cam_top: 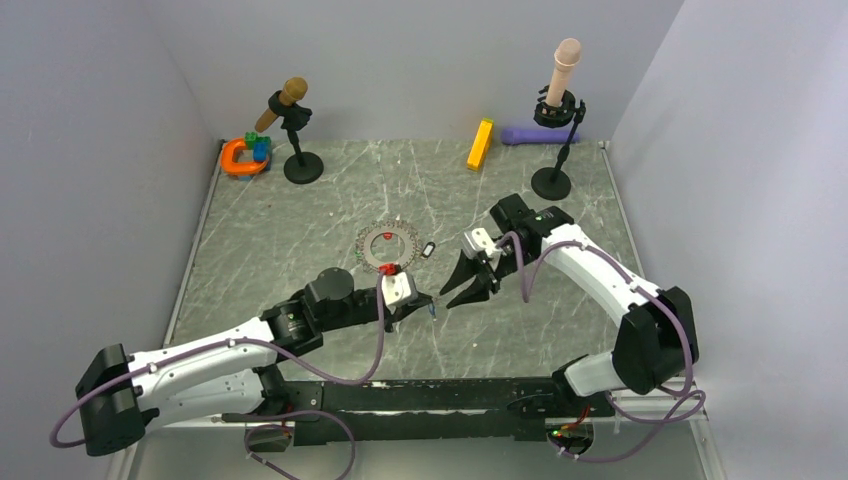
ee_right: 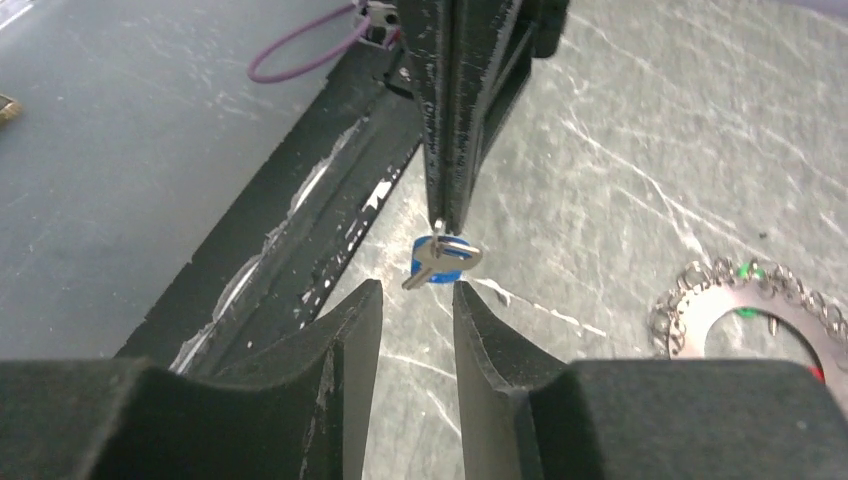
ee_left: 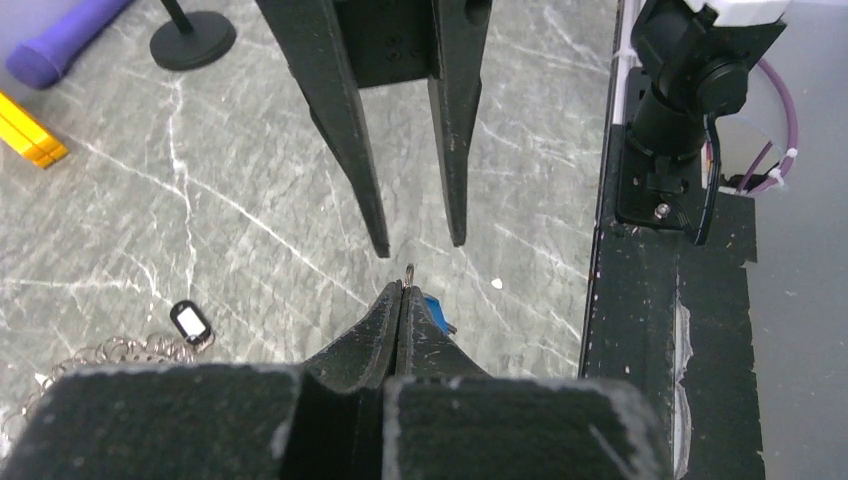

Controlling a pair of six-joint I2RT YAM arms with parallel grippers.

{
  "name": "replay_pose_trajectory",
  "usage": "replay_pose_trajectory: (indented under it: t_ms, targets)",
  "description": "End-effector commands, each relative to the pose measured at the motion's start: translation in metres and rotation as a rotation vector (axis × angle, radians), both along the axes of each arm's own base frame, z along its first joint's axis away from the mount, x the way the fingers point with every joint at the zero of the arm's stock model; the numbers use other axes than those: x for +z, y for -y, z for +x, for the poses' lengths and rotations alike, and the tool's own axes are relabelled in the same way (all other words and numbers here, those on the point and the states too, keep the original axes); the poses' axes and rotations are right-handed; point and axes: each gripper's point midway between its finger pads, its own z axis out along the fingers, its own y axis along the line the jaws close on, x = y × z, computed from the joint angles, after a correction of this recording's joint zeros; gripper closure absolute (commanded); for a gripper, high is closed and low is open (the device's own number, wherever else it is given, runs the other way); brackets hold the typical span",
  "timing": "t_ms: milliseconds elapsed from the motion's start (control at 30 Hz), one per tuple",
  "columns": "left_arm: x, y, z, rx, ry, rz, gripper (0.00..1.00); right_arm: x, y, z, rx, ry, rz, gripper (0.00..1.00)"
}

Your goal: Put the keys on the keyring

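Note:
The grey keyring lies flat mid-table with a red key at its far rim. It also shows in the right wrist view, with green and red bits on its rim. A black key lies just right of the ring and shows in the left wrist view. My left gripper is shut on the small loop of a blue key, which hangs from its tip. My right gripper is open, its tips just short of the blue key, one on each side.
A yellow block and a purple handle lie at the back right. Two microphone stands stand at the back. An orange C-shaped toy with coloured blocks sits back left. The black base rail runs on the near side of the blue key.

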Motion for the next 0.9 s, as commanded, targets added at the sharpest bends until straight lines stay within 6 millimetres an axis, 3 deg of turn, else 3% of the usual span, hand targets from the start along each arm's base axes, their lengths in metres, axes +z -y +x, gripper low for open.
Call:
replay_pose_trajectory:
  t_ms: [0,500,867]
  targets:
    - [0.003,-0.001,0.004,0.029,-0.037,0.051,1.00,0.005,-0.006,0.024,-0.099,-0.002,-0.075,0.63]
    - [0.001,0.007,0.014,0.068,-0.084,0.090,1.00,0.004,-0.020,0.010,-0.041,0.011,-0.095,0.70]
    - [0.004,0.008,0.016,0.082,-0.095,0.080,1.00,-0.005,-0.025,0.018,-0.074,0.002,-0.130,0.75]
